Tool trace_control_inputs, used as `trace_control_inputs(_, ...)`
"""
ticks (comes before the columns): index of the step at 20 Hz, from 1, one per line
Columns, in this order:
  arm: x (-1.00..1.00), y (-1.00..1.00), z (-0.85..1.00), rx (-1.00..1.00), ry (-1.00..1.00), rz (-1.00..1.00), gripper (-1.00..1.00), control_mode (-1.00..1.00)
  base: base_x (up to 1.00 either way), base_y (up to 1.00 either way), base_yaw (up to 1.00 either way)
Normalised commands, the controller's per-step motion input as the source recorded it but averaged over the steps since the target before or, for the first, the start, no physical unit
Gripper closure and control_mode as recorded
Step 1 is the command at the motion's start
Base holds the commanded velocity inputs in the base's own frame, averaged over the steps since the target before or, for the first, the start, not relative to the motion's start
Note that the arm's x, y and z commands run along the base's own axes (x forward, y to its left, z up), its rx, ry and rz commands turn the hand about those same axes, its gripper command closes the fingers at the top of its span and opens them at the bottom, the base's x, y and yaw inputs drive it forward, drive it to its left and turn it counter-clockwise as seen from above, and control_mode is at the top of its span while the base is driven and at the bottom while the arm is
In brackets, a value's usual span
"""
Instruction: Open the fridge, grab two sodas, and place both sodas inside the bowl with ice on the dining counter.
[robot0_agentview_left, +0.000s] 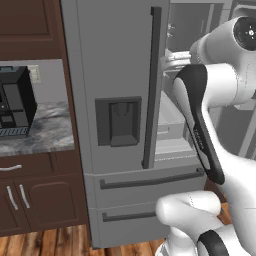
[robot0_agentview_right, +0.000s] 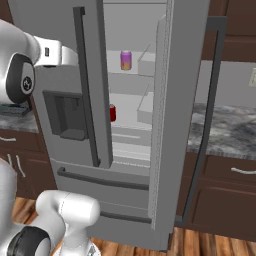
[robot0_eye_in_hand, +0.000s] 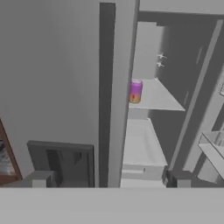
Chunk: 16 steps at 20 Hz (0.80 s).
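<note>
The grey fridge (robot0_agentview_right: 65, 30) has its left door (robot0_agentview_left: 115, 75), the one with the dispenser recess (robot0_agentview_left: 118, 121), shut. Its right door (robot0_agentview_right: 182, 100) is swung out wide, so the shelves show. A purple soda (robot0_agentview_right: 126, 60) stands on an upper shelf, and the hand view shows the same purple soda (robot0_eye_in_hand: 135, 91) ahead, just right of the left door's dark handle (robot0_eye_in_hand: 106, 87). A red soda (robot0_agentview_right: 112, 113) stands one shelf lower, half hidden behind the left door's edge. My gripper (robot0_eye_in_hand: 109, 181) is open and empty, in front of the fridge, well short of the cans. The bowl and the dining counter are out of view.
A marbled wall counter (robot0_agentview_left: 42, 132) over dark cabinets flanks the fridge on the left, with a black appliance (robot0_agentview_left: 15, 102) on it. More counter (robot0_agentview_right: 227, 130) lies to the right, behind the open door. Two drawers (robot0_agentview_left: 145, 180) run below the doors. The floor is wood.
</note>
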Motion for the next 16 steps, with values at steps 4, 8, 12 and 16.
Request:
trace_control_inputs(4, 0.59, 0.14, -0.01, 0.00, 0.00, 0.03, -1.00, -1.00, 0.00, 0.00, 0.00)
trace_control_inputs(8, 0.50, 0.19, -0.06, 0.00, 0.00, 0.00, -1.00, -1.00, 0.00, 0.00, 0.00)
trace_control_inputs(12, 0.42, 0.04, -0.07, 0.00, 0.00, 0.00, -1.00, -1.00, 0.00, 0.00, 0.00)
trace_control_inputs(16, 0.43, -0.01, -0.06, 0.00, 0.00, 0.00, -1.00, -1.00, 0.00, 0.00, 0.00)
